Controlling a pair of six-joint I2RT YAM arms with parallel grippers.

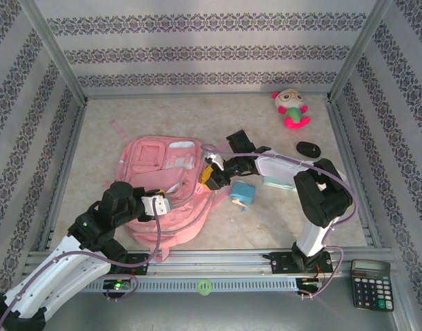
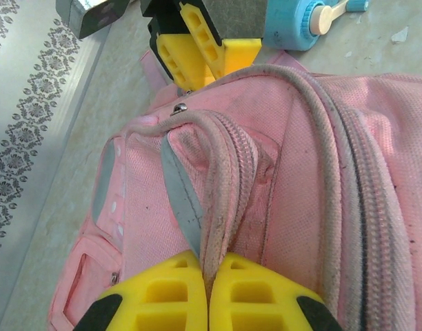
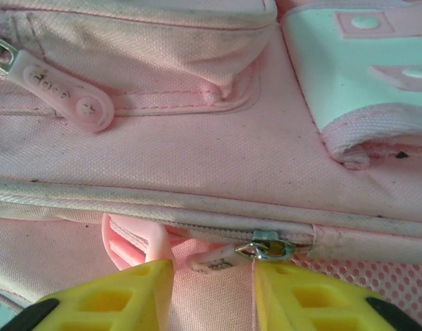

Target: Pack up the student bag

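Note:
The student bag [image 1: 147, 160] is a large pink backpack lying flat at the left-middle of the table. My left gripper [image 1: 168, 204] is over the bag's middle, shut on the worn pink rim of a front pocket, which runs down between the yellow fingers [image 2: 163, 293]. My right gripper [image 1: 211, 176] is at the bag's right side. In the right wrist view it [image 3: 211, 272] stands open, with a pale zip pull [image 3: 214, 261] lying loose in the gap. The metal zip slider [image 3: 269, 245] sits just above the right finger. A second pull [image 3: 69, 96] hangs on a front pocket.
A blue bottle [image 1: 243, 194] and a pale teal box [image 1: 273, 181] lie just right of the bag. A black mouse [image 1: 308, 148] and a plush toy [image 1: 291, 109] are at the back right. A calculator [image 1: 371, 283] rests off the table's near right corner.

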